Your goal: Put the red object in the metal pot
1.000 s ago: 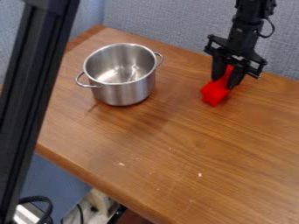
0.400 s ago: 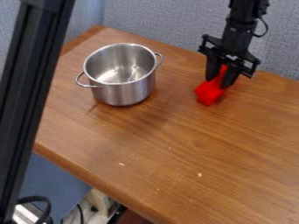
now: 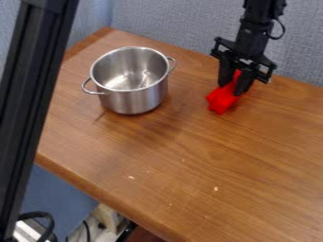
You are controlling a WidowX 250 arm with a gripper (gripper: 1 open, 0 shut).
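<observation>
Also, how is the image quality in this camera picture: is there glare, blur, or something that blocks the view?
Camera view: soft, even light; the metal pot shows pale reflections inside but no harsh glare. A dark, out-of-focus bar crosses the left side and hides part of the table. The gripper and the red object look small and slightly soft, so the grip itself is hard to judge.
</observation>
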